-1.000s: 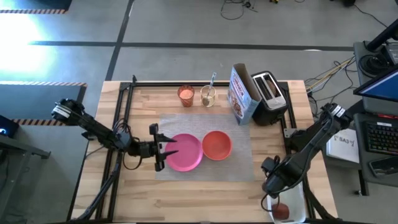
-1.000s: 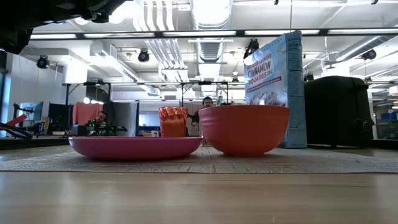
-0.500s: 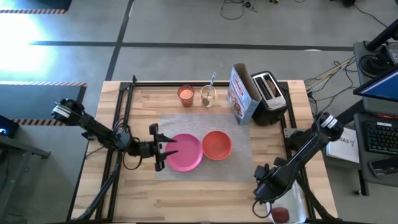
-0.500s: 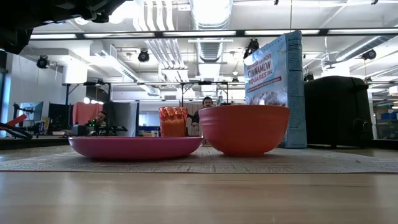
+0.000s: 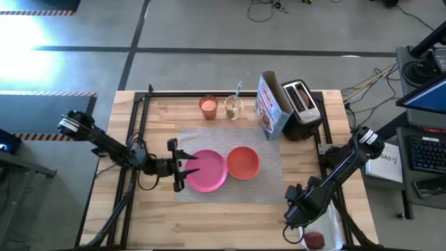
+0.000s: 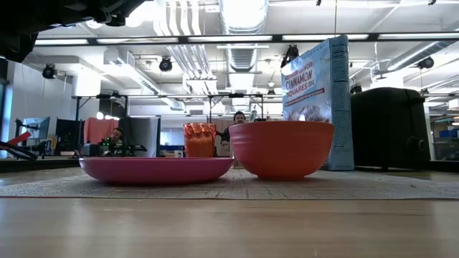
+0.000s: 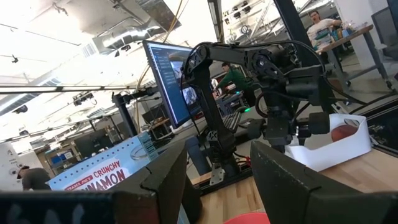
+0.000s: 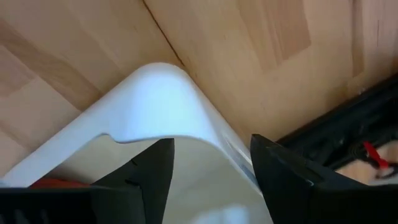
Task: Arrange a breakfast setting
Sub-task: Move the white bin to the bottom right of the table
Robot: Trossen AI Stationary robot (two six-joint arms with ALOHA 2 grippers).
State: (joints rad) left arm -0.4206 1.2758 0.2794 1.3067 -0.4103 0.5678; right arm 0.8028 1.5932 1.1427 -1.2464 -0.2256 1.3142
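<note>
High view: the left gripper (image 5: 182, 169) is held high over the tabletop (image 5: 209, 223) at the near left edge of the round pink plate (image 5: 206, 170), its jaws spread with nothing between them. The left wrist view shows the same wide gap between the two dark fingers (image 7: 163, 178). The right gripper (image 5: 298, 219) hangs at the tabletop's near right corner, over the end of a white bin (image 5: 327, 224) that holds the red apple (image 5: 315, 239); in the right wrist view its jaws stand apart above the bin's white corner, with nothing pinched, and a sliver of red that is probably the apple shows at the edge. The plate sits on the grey translucent mat (image 5: 268, 183), and the orange-red bowl (image 5: 242, 162) sits on the mat just beside it to the right. Behind the mat, toward the far edge, stand the small orange cup (image 5: 208, 106) and a clear glass (image 5: 233, 107) holding the metal spoon (image 5: 237, 89). To their right stand a cinnamon cereal box (image 5: 271, 106) and a black toaster (image 5: 301, 109), close together.
</note>
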